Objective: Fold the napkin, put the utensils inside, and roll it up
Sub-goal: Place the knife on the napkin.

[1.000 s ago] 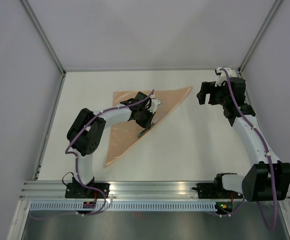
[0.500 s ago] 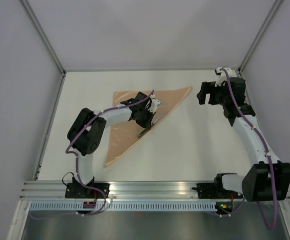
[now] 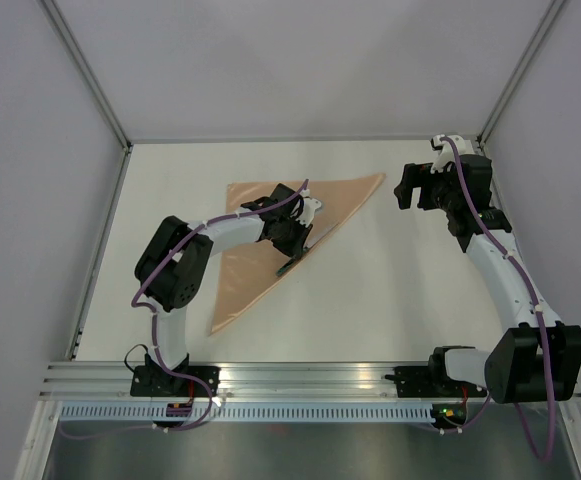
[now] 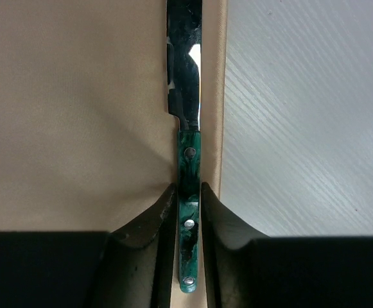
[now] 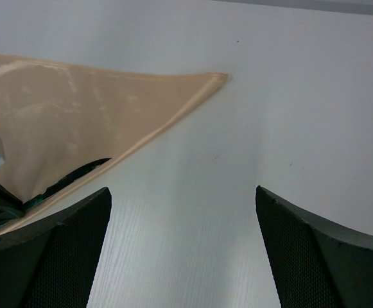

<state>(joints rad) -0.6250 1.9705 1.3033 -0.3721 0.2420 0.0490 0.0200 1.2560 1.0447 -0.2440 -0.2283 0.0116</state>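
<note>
Lying flat on the bench, the napkin is already folded into a triangle. It is spread left of the bench's middle, with one short side toward the far edge and its long side slanting down toward the near left corner. A knife with a green riveted handle lies on the cloth just inside that long side and parallel to it. By my reading that is a sensible spot, since a utensil laid along the edge can be wrapped in as the roll starts there.

The left end effector sits over the handle with a jaw on each side, hard against it or a hair off. I cannot tell whether it is grasping the knife or has let go. The right end effector hangs released, jaws wide, over bare bench near the far right corner. It is well apart from the cloth, apparently kept clear while the left arm works.

Against the overhead view a second ago, almost nothing differs. Napkin, knife and both arms sit in the same places, with the left wrist at most a shade shifted.
</note>
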